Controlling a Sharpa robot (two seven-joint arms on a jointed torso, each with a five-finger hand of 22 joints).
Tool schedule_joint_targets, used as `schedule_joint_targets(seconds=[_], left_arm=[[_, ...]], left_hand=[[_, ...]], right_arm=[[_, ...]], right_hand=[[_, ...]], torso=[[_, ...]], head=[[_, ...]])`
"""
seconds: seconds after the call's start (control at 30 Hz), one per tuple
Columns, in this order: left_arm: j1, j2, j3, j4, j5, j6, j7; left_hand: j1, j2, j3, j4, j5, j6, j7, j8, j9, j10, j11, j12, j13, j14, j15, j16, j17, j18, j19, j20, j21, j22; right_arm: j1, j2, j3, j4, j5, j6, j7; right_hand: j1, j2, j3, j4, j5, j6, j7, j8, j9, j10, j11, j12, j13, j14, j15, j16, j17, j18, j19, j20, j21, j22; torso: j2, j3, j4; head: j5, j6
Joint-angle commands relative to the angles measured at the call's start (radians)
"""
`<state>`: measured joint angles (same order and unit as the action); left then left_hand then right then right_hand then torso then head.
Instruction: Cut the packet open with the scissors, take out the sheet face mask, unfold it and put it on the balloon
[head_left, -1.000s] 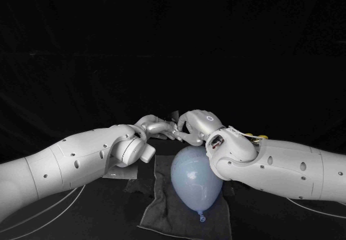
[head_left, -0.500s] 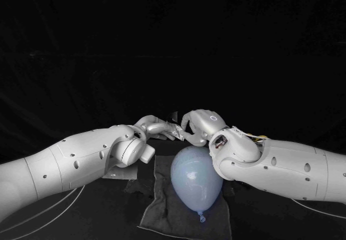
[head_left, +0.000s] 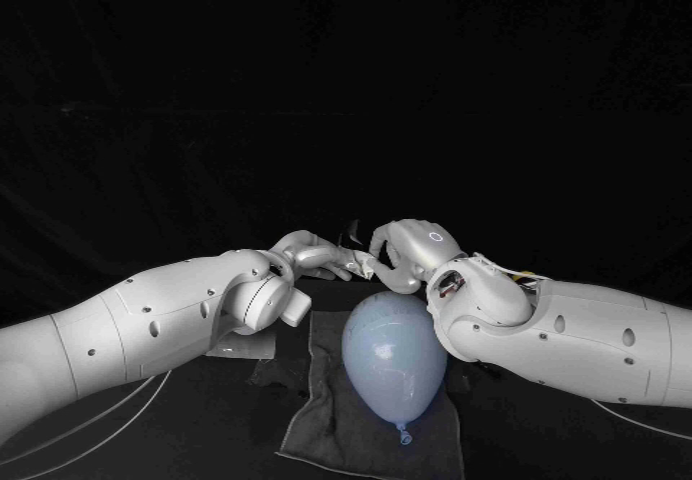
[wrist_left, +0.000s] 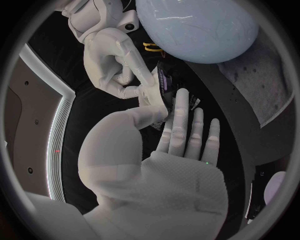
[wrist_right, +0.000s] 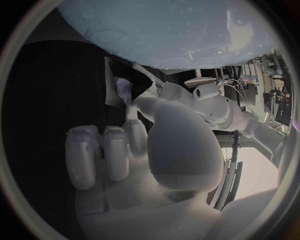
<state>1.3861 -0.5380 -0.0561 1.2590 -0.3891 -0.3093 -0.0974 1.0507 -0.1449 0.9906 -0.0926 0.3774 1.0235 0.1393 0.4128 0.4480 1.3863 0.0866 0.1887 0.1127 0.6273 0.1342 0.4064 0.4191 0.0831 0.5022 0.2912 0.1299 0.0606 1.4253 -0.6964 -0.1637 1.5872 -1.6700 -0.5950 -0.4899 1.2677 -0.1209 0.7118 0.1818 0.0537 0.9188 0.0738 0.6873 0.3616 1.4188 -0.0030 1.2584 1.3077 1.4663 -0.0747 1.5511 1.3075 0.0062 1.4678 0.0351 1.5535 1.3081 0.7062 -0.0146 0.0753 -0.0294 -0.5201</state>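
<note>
A small dark packet (head_left: 351, 238) is held up behind the balloon, between my two hands. My left hand (head_left: 315, 254) pinches the packet (wrist_left: 164, 84) between thumb and finger, its other fingers (wrist_left: 199, 131) stretched out flat. My right hand (head_left: 410, 250) meets the packet (wrist_right: 120, 86) from the other side, thumb tip and a finger on its edge where a pale bit shows. The pale blue balloon (head_left: 391, 355) lies on a grey cloth (head_left: 329, 428), knot towards me. The yellow handles of the scissors (head_left: 513, 272) peek out behind my right wrist.
A pale flat piece (head_left: 240, 346) lies on the table under my left forearm, beside the cloth. Both forearms flank the balloon closely. In the left wrist view the cloth's edge (wrist_left: 270, 90) runs past the balloon (wrist_left: 200, 27).
My right hand has drifted slightly to the right and its forearm has slid off the balloon's upper side. The left hand and the balloon stay where they were.
</note>
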Motion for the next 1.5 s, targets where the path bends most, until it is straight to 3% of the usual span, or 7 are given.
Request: schedule_joint_targets(seconds=[0.03, 0.3, 0.67, 0.83, 1.07, 1.2, 1.5], left_arm=[[0.002, -0.001, 0.001, -0.001, 0.004, 0.006, 0.005], [0.002, -0.001, 0.001, -0.003, 0.004, 0.004, 0.004], [0.002, -0.001, 0.001, -0.003, 0.006, 0.006, 0.003], [0.002, -0.002, 0.001, -0.003, 0.007, 0.005, 0.002], [0.002, -0.003, 0.001, -0.005, 0.008, 0.004, 0.002], [0.002, -0.003, 0.001, -0.006, 0.009, 0.004, 0.002], [0.002, -0.004, 0.001, -0.006, 0.01, 0.005, 0.001]], left_hand=[[0.008, -0.002, 0.006, 0.0, 0.007, 0.01, -0.005, 0.031, 0.151, 0.007, -0.004, 0.007, 0.001, 0.001, -0.005, 0.006, -0.001, 0.015, -0.006, 0.0, -0.005, 0.001], [0.008, -0.003, 0.007, 0.0, 0.007, 0.01, -0.006, 0.031, 0.151, 0.007, -0.004, 0.007, 0.001, 0.001, -0.005, 0.007, -0.002, 0.015, -0.007, 0.0, -0.005, 0.001], [0.008, -0.003, 0.008, 0.0, 0.007, 0.01, -0.006, 0.031, 0.152, 0.007, -0.004, 0.007, 0.001, 0.001, -0.005, 0.008, -0.002, 0.015, -0.007, 0.0, -0.005, 0.001], [0.008, -0.003, 0.008, 0.0, 0.007, 0.01, -0.006, 0.031, 0.152, 0.007, -0.004, 0.007, 0.001, 0.001, -0.005, 0.008, -0.002, 0.015, -0.007, 0.0, -0.005, 0.001], [0.008, -0.004, 0.009, 0.0, 0.007, 0.01, -0.006, 0.031, 0.152, 0.007, -0.004, 0.008, 0.002, 0.001, -0.005, 0.009, -0.004, 0.016, -0.007, 0.001, -0.006, 0.001], [0.008, -0.004, 0.009, 0.0, 0.007, 0.01, -0.006, 0.031, 0.152, 0.007, -0.004, 0.008, 0.002, 0.001, -0.005, 0.009, -0.004, 0.016, -0.007, 0.001, -0.006, 0.001], [0.008, -0.004, 0.009, 0.0, 0.007, 0.01, -0.006, 0.031, 0.152, 0.007, -0.004, 0.008, 0.002, 0.001, -0.005, 0.009, -0.004, 0.016, -0.007, 0.001, -0.006, 0.001]], right_arm=[[0.002, -0.007, 0.0, 0.007, 0.022, 0.032, 0.049], [0.005, -0.02, 0.0, 0.023, 0.052, 0.049, 0.089], [0.007, -0.028, 0.0, 0.019, 0.01, 0.0, 0.049], [0.007, -0.031, 0.0, 0.016, 0.003, -0.009, 0.051], [0.008, -0.04, 0.0, 0.026, 0.0, -0.032, 0.07], [0.009, -0.044, 0.0, 0.029, -0.002, -0.043, 0.074], [0.01, -0.048, 0.001, 0.024, -0.009, -0.051, 0.062]], right_hand=[[-0.019, 0.019, 0.132, -0.095, -0.005, -0.013, 0.005, -0.015, -0.006, -0.033, 0.004, -0.064, 0.01, 0.097, 0.012, -0.001, 0.231, -0.001, 0.092, 0.009, -0.007, 0.255], [-0.046, 0.042, 0.174, -0.085, -0.005, -0.045, 0.024, -0.054, -0.023, -0.112, 0.02, -0.233, -0.104, 0.096, 0.025, -0.002, 0.231, 0.001, 0.088, 0.02, -0.016, 0.253], [-0.08, -0.056, 0.029, -0.102, -0.006, -0.03, 0.014, -0.051, -0.016, -0.087, 0.014, -0.211, -0.096, 0.095, 0.023, -0.006, 0.225, -0.001, 0.092, 0.023, -0.007, 0.255], [-0.043, 0.022, 0.056, -0.095, -0.005, -0.034, 0.015, -0.061, -0.019, -0.082, 0.013, -0.205, -0.094, 0.095, 0.02, -0.006, 0.226, -0.002, 0.094, 0.019, -0.002, 0.257], [-0.029, 0.043, 0.078, -0.098, -0.005, -0.031, 0.018, -0.065, -0.021, -0.078, 0.015, -0.197, -0.089, 0.095, 0.022, -0.004, 0.228, -0.003, 0.098, 0.02, 0.005, 0.259], [-0.057, -0.007, 0.036, -0.09, -0.006, -0.023, 0.017, -0.062, -0.018, -0.072, 0.017, -0.19, -0.085, 0.096, 0.024, -0.004, 0.229, -0.003, 0.098, 0.021, 0.005, 0.259], [-0.073, -0.035, -0.023, -0.069, -0.005, -0.01, 0.007, -0.062, -0.018, -0.061, 0.008, -0.165, -0.068, 0.096, 0.018, -0.004, 0.229, -0.005, 0.101, 0.019, 0.012, 0.261]], torso=[[0.001, 0.0006, 0.0], [0.0, 0.0006, -0.0005], [0.001, -0.0001, 0.0006], [0.001, 0.0, 0.0005], [0.0, -0.0003, 0.0001], [0.0, -0.0002, 0.0], [0.001, 0.0001, 0.0]], head=[[0.001, -0.002], [0.002, -0.002], [0.002, -0.002], [0.003, -0.002], [0.003, -0.002], [0.004, -0.001], [0.004, 0.0]])
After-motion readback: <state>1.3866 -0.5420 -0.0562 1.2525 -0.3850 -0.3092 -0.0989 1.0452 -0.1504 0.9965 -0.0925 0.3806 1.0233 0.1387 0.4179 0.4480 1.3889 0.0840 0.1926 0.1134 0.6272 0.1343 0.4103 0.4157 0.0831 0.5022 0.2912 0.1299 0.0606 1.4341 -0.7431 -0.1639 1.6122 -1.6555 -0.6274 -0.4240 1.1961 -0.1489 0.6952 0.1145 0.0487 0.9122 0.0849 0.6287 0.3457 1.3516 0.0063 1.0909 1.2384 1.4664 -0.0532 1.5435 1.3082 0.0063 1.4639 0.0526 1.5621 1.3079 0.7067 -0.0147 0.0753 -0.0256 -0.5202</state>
